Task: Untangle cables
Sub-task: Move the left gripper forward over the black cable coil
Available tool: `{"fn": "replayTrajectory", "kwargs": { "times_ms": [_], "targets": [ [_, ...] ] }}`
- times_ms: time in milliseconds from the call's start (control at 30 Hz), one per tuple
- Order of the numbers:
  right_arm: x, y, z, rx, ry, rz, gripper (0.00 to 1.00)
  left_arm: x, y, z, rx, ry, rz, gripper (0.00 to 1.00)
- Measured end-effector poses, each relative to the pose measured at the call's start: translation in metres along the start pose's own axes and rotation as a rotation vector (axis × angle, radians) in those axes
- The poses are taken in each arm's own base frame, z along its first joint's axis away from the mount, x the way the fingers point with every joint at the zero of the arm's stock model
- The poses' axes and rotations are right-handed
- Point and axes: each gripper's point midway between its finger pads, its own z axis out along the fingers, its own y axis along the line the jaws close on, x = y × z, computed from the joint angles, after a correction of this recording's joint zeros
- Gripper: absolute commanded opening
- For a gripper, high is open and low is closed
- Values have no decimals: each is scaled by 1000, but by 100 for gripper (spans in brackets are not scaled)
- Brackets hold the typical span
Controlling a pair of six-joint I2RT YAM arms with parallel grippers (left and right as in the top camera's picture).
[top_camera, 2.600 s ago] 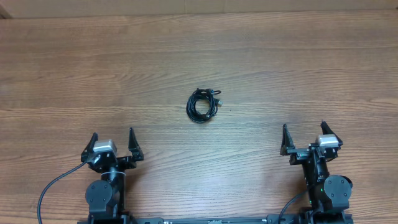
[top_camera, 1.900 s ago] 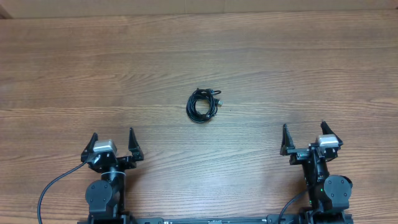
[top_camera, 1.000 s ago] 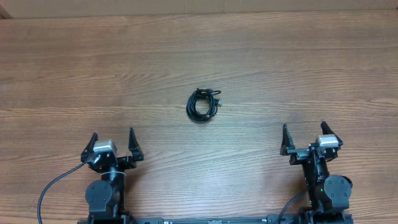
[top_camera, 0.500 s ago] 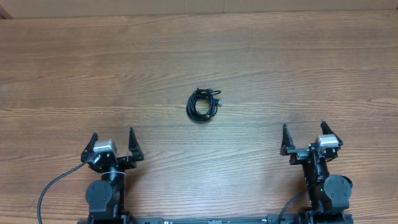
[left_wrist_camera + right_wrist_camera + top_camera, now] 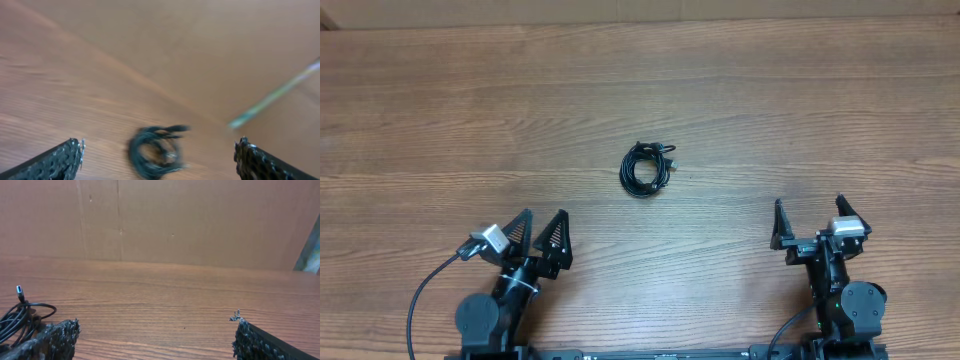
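Note:
A small coil of tangled black cables (image 5: 647, 168) lies on the wooden table near the middle. It shows blurred in the left wrist view (image 5: 155, 150), straight ahead between the fingers, and at the left edge of the right wrist view (image 5: 20, 315). My left gripper (image 5: 540, 228) is open and empty at the near left, turned toward the coil. My right gripper (image 5: 810, 215) is open and empty at the near right, well apart from the coil.
The wooden table (image 5: 800, 110) stretches wide around the coil. A brown cardboard wall (image 5: 200, 220) stands behind the far edge of the table.
My left gripper has swung to the right and now points at the coil; its wrist view is blurred by motion. The right arm and the cables have not moved.

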Motion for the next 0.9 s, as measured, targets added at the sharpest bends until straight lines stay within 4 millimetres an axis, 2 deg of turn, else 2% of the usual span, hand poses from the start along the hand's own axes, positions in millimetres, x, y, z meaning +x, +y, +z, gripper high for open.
{"fn": "replayTrajectory", "kwargs": {
  "times_ms": [167, 300, 400, 500, 767, 900],
  "targets": [
    [0, 0, 0, 0, 0, 0, 100, -28, -54, -8, 236, -90, 43, 100],
    [0, 0, 0, 0, 0, 0, 100, -34, -69, -12, 287, -102, 75, 100],
    [0, 0, 0, 0, -1, 0, 100, -41, -79, -15, 284, -92, 108, 100],
    [0, 0, 0, 0, 0, 0, 100, -57, -98, -23, 276, -98, 184, 100],
    [0, 0, 0, 0, -1, 0, 100, -94, -123, -44, 125, -87, 300, 99],
    [0, 0, 0, 0, -1, 0, 100, -114, -136, -45, 52, -35, 314, 100]
  ]
}}
